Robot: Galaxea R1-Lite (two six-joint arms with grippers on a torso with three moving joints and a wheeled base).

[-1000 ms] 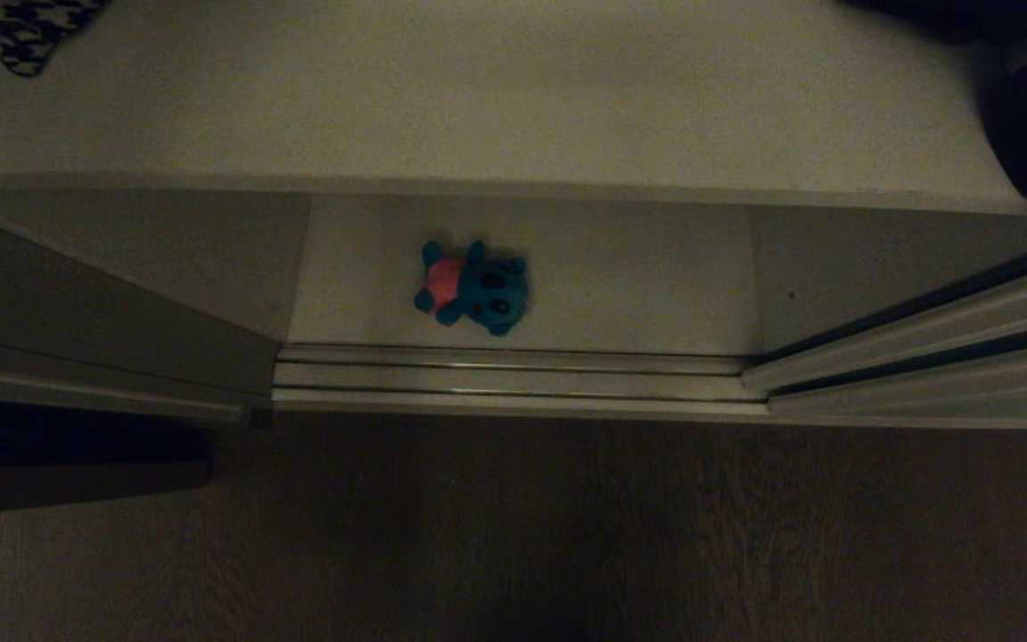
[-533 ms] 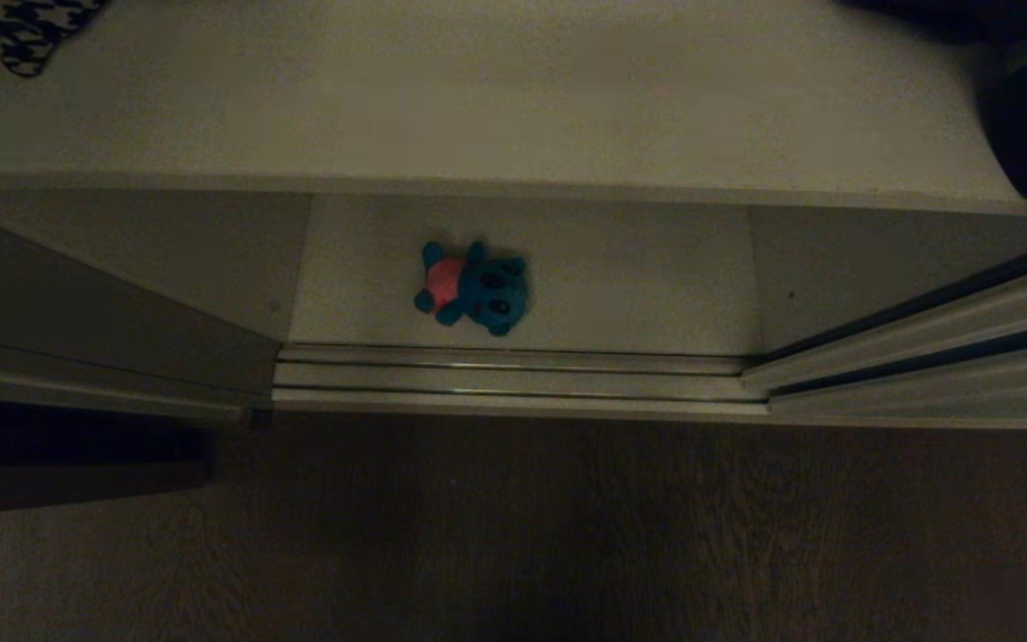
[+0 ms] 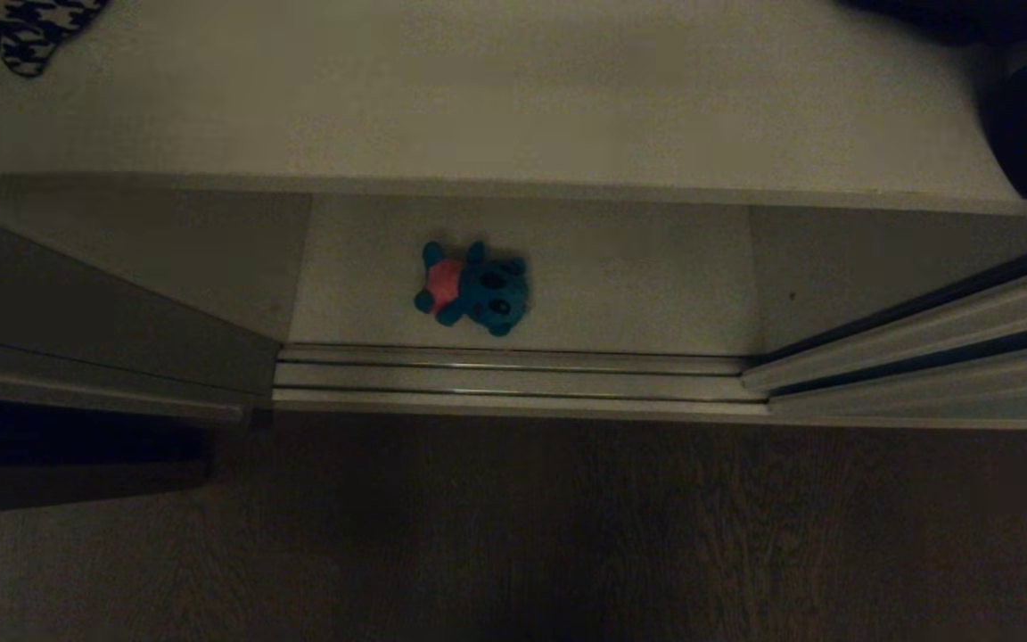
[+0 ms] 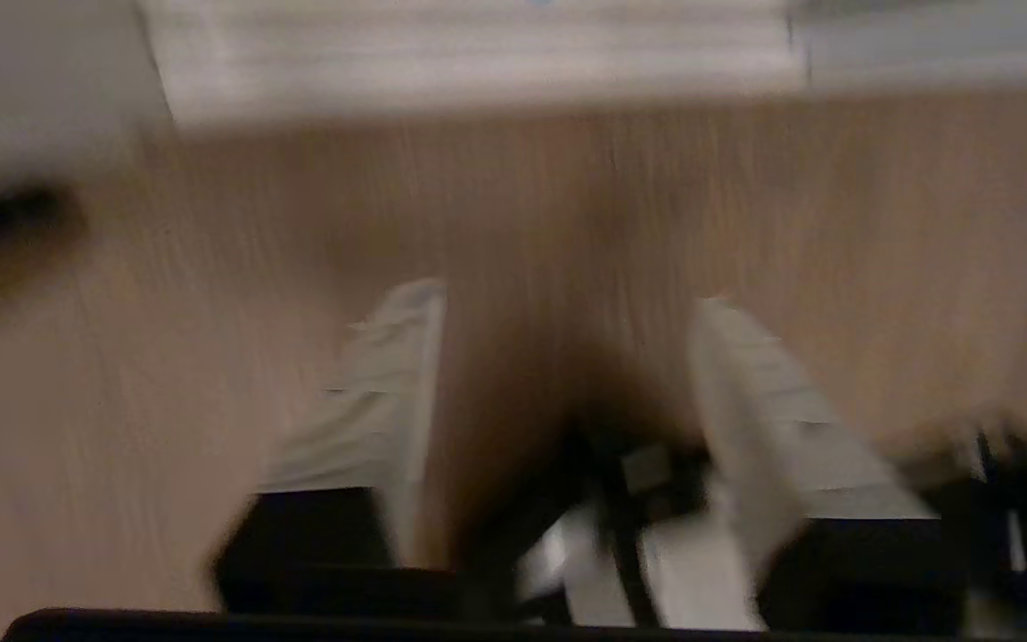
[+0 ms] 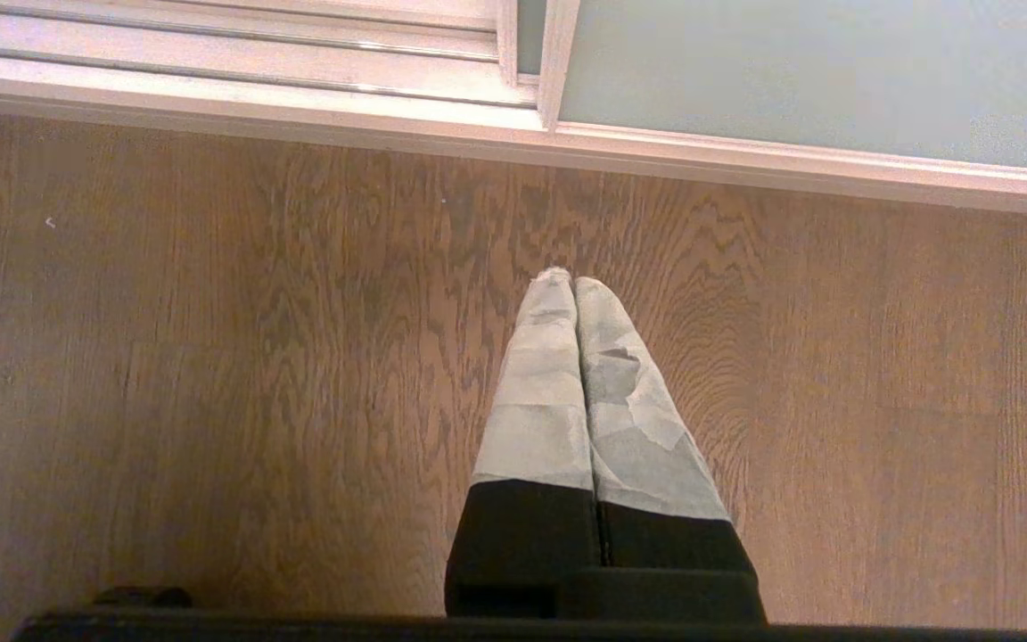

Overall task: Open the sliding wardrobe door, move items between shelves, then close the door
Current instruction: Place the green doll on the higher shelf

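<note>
One teal plush toy (image 3: 473,287) lies on the lower shelf (image 3: 620,276), near its front edge beside the door track (image 3: 513,379). Over the wooden floor (image 5: 210,357), the left tool (image 4: 567,308) hangs released and empty, while the right tool (image 5: 574,283) is clenched on nothing near the sliding door (image 5: 817,71).

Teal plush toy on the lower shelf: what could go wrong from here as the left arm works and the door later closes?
1. The teal plush toy lies near the door track; nudged forward, it could land in the rails and block the sliding door.
2. The left gripper hangs open over the wood floor, outside the head view, so its approach to the toy may be poorly guided.
3. The upper shelf overhangs the toy; an arm reaching in could clip it.
</note>
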